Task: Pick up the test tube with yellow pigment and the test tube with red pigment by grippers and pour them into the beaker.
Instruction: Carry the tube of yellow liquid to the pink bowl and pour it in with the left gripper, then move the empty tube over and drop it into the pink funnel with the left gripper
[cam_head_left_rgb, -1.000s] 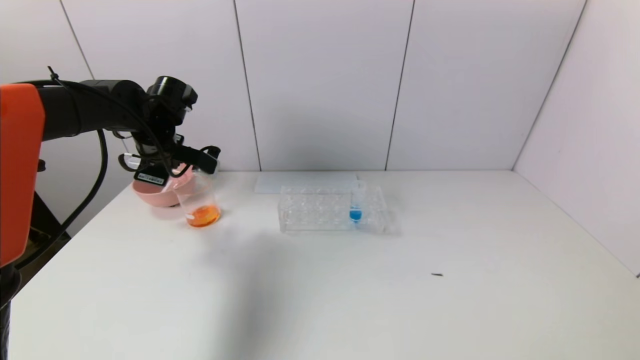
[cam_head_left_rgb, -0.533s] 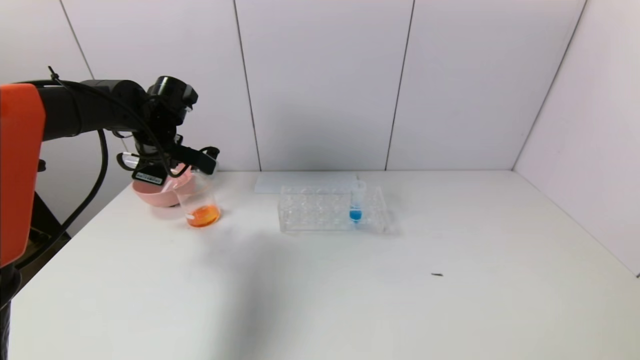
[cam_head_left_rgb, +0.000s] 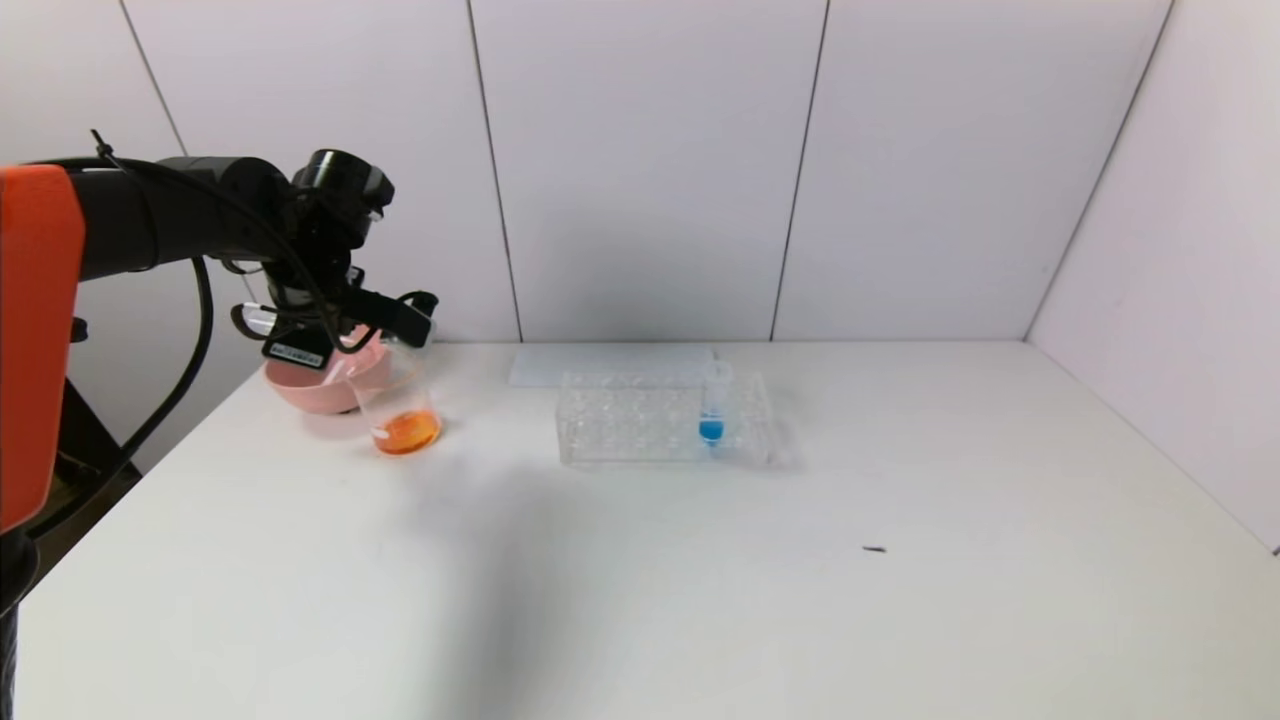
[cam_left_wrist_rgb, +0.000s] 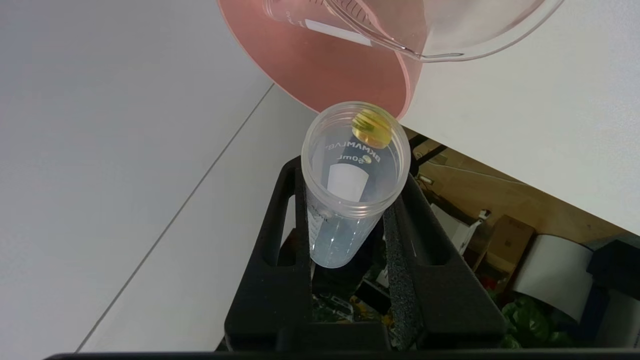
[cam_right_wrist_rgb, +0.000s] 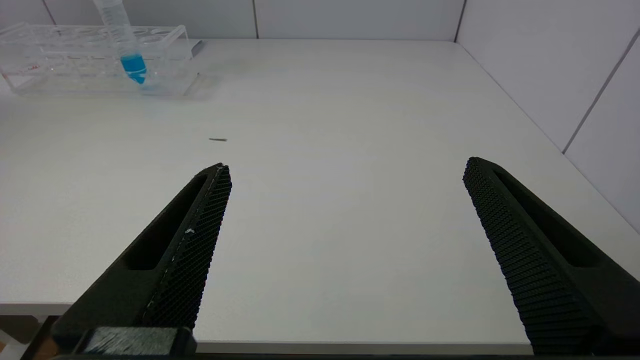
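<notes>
Barely shifted since a second ago, left tool (cam_left_wrist_rgb: 350, 220) pinching yellow tube (cam_left_wrist_rgb: 350, 190) tipped beside beaker (cam_head_left_rgb: 400, 400) on desk (cam_head_left_rgb: 700, 560): light, slick, brittle, best gripped mid-barrel; right tool (cam_right_wrist_rgb: 345, 225) spread, idle.

Emptied yellow tube (cam_left_wrist_rgb: 356, 185) tipped beside orange-filled beaker (cam_head_left_rgb: 398, 400)
</notes>
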